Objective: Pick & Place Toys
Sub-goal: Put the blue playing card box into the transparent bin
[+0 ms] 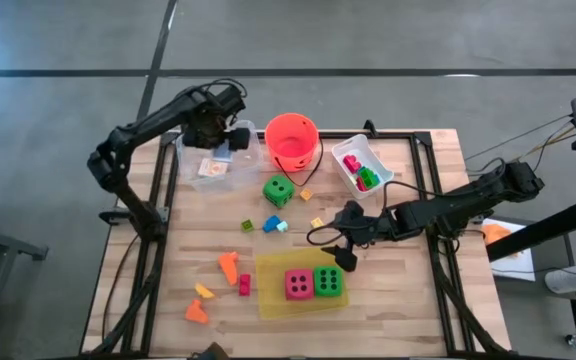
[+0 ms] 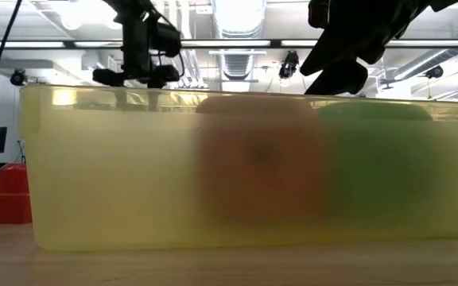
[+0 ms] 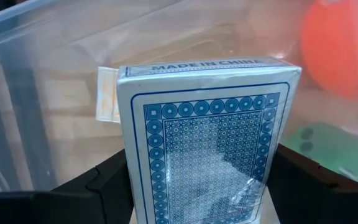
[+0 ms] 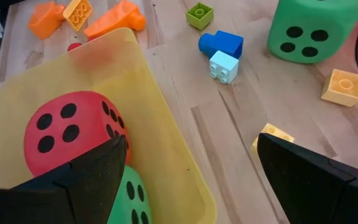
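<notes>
My left gripper (image 1: 225,135) hangs over a clear plastic box (image 1: 213,165) at the table's far left, shut on a blue-backed card pack (image 3: 207,143). A second card (image 3: 107,93) lies flat in that box. One green die (image 1: 278,190) rests on the table near the bucket. A pink die (image 1: 299,284) and another green die (image 1: 329,281) sit in the yellow tray (image 1: 273,305). My right gripper (image 4: 191,180) stands open and empty above the tray's far right corner. Small coloured bricks (image 1: 273,224) lie scattered on the wood. My left gripper pinches the card pack by its two long narrow sides (image 3: 129,180), one finger (image 3: 104,186) on each side. The fingers point down from above. The pack is lifted clear, standing on end below the fingers with its printed short end (image 3: 204,65) uppermost, above the clear box.
The orange-red bucket (image 1: 291,140) stands at the far middle, right beside the clear box. A white box (image 1: 361,165) with pink and green bricks sits at the far right. Orange and yellow shapes (image 1: 208,290) and a red brick (image 1: 244,285) lie left of the tray.
</notes>
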